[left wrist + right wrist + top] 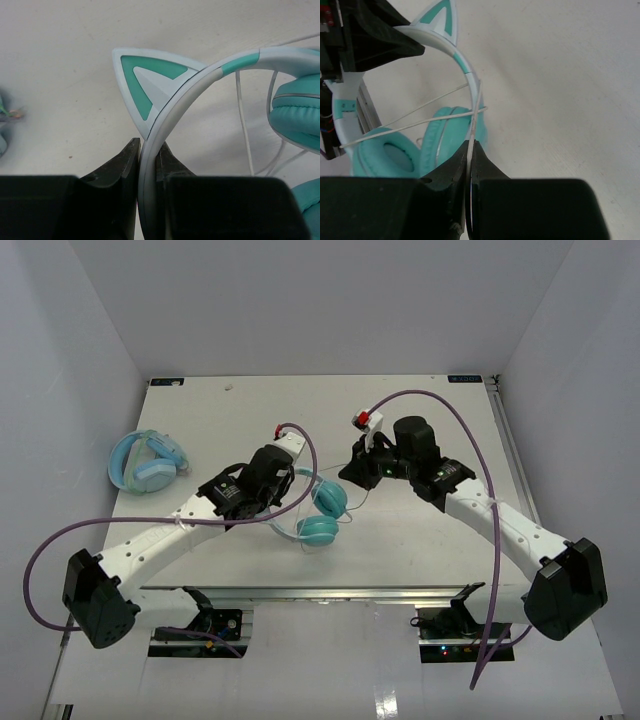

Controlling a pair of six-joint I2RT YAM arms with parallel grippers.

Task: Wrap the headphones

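We find the headphones [318, 531] boxed in: the left arm [150, 545] crowds their left side, the right arm [500, 525] their right, a thin white cable [474, 127] strung across their arc. Beyond them the table [250, 410] lies open; light-blue headphones [148, 462] sit well to their left.

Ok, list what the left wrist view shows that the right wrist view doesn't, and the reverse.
Left wrist only: a close-up of the left hand shut on the headband just below a cat ear. Right wrist only: the right hand shut on the white cable, with strands stretched across the headband. Both: the headphones, a cat ear, the cable and the table.
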